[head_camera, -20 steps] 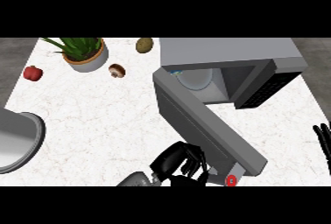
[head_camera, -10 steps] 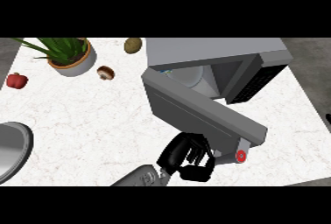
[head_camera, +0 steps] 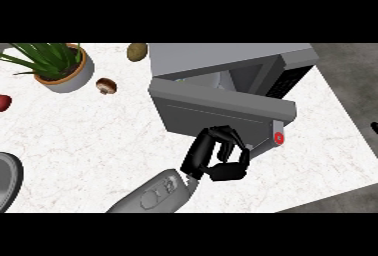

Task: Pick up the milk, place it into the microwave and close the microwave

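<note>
The left robot hand (head_camera: 218, 159), fingers curled and holding nothing, touches the half-shut door (head_camera: 221, 114) of the microwave (head_camera: 229, 56) on the bench (head_camera: 88, 135). The door hides any milk inside. The right robot hand (head_camera: 375, 128) is cut off; its fingers cannot be told.

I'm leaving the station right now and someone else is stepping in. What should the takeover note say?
Left hand: fingers curled, holding nothing, set against the outer face of the microwave door near its free end.
Right hand: only a sliver shows at the view's right edge; state unclear.
Milk: not seen anywhere on the counter; the door hides most of the microwave cavity, so I cannot confirm it is inside.
Done: door swung partway shut.
Left: a gap remains at the top of the door; push it fully closed, then withdraw the left hand.
</note>
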Tool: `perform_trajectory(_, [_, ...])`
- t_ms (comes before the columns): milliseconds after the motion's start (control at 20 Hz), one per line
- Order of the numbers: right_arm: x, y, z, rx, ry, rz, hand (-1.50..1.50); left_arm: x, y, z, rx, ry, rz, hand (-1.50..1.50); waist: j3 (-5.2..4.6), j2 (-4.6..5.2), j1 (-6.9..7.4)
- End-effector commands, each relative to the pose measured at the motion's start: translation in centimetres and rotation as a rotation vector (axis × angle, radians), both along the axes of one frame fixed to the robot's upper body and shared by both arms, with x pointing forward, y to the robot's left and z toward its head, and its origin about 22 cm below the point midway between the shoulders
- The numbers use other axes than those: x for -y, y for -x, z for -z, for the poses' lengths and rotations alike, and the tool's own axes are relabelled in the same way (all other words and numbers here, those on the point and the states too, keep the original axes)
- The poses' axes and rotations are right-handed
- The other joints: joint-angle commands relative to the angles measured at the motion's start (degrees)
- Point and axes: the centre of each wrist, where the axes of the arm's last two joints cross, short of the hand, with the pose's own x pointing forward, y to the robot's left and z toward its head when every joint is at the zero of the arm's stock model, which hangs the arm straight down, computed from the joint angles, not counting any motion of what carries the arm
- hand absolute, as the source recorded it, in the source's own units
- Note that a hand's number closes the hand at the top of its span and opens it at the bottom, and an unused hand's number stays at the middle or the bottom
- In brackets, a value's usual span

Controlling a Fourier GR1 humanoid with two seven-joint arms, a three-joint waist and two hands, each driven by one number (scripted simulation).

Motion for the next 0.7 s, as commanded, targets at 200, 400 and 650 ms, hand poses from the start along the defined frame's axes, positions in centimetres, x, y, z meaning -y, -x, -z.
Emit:
perform_trajectory(200, [0.1,-1.0,-2.2,0.018,0.017,-0.071,-1.50,0.2,-3.9,-3.0,-0.001,0.110,-0.097,1.50,0.10,0.88,-2.28])
perform_trajectory(400, [0.4,-1.6,-3.3,0.025,0.030,-0.086,-1.50,0.2,-5.3,-3.7,-0.006,0.119,-0.139,1.50,0.13,1.44,-3.45])
perform_trajectory(650, [0.7,-2.2,-4.4,0.031,0.048,-0.094,-1.50,0.1,-6.9,-4.6,-0.002,0.143,-0.164,1.50,0.16,2.19,-4.00])
